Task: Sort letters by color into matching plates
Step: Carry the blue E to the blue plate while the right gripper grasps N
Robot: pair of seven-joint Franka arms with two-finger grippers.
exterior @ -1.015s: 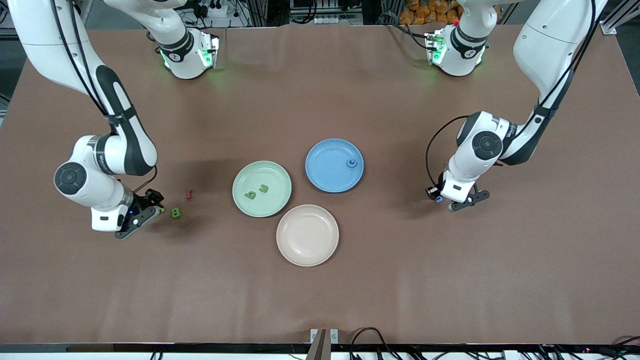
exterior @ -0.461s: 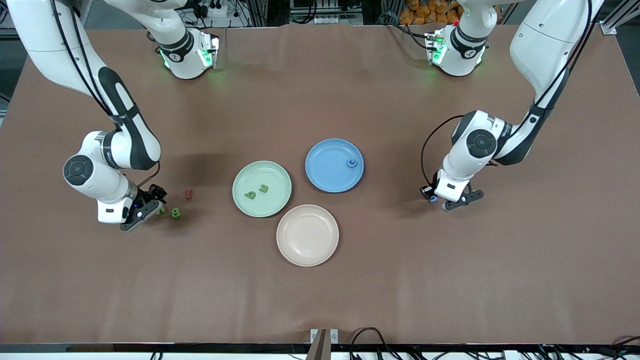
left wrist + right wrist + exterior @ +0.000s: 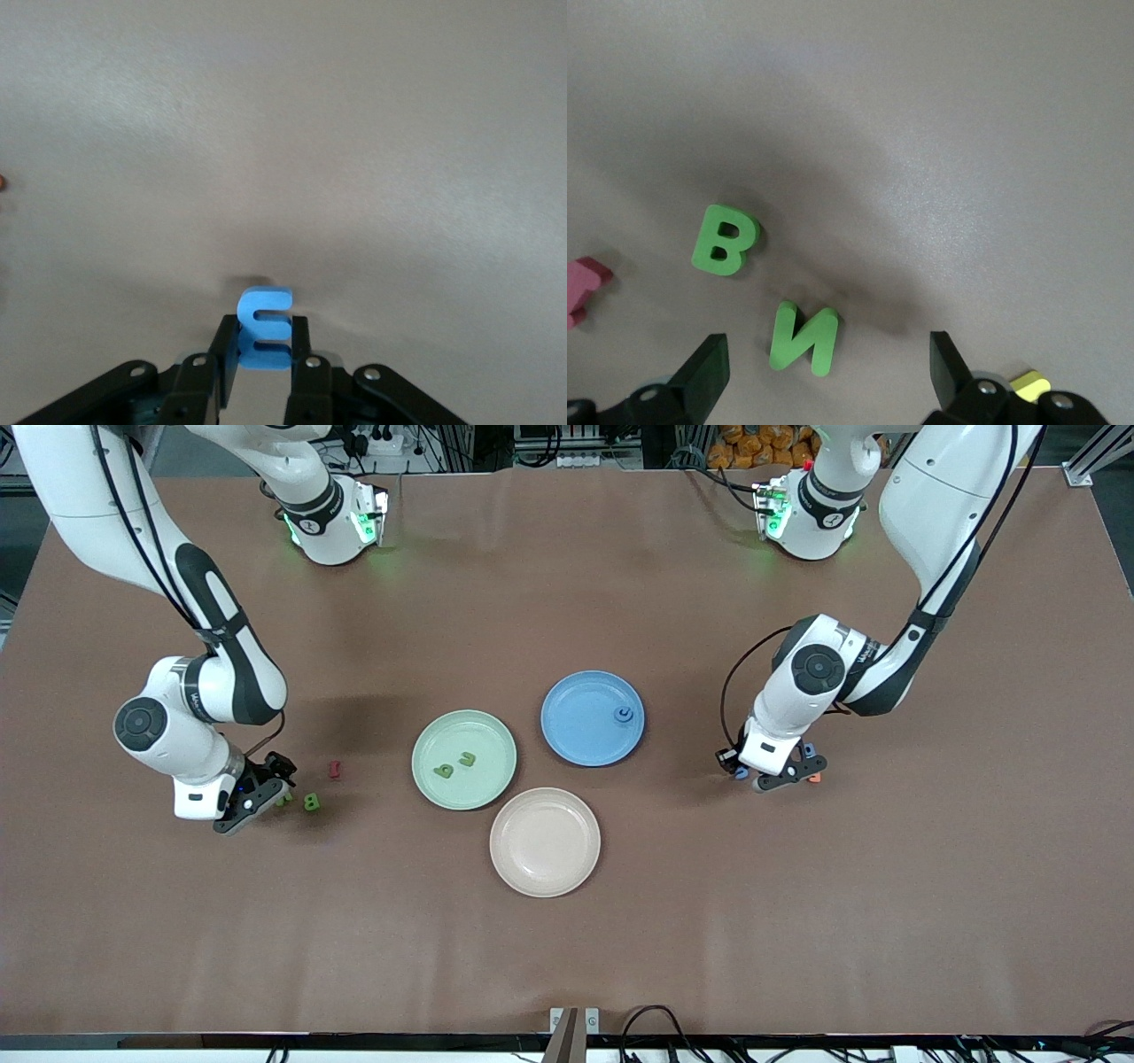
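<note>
The left pincer [image 3: 264, 359] is clamped on a blue letter [image 3: 264, 329], pinching it across its side edges so its upper part stands clear above the fingertips; in the front view the left pincer [image 3: 769, 772] hangs over bare surface [image 3: 797, 921] toward the left arm's end, well apart from the blue plate [image 3: 576, 731]; another blue piece [image 3: 809, 750] and an orange piece [image 3: 814, 778] lie just beside it.

The right pincer [image 3: 824, 376] stands wide, its fingers either side of a green N [image 3: 803, 336] that lies flat and untouched; a green B [image 3: 726, 240] lies near it, a pink piece [image 3: 580, 288] just beside that, and a yellow piece [image 3: 1029, 384] shows by one finger; from the front the right pincer [image 3: 261, 790] sits low over the surface toward the right arm's end, well apart from the green plate [image 3: 434, 731].

The green plate carries two green letters [image 3: 454, 765]; the blue plate carries one blue letter [image 3: 625, 714]; the beige plate [image 3: 532, 868] is nearer the camera than both.

These letters look light, slightly soft and grippy, unlikely to slip or break; I judge the N is best taken across its narrow thickness or outer strokes, centred, since a grip near one end could tip it.
</note>
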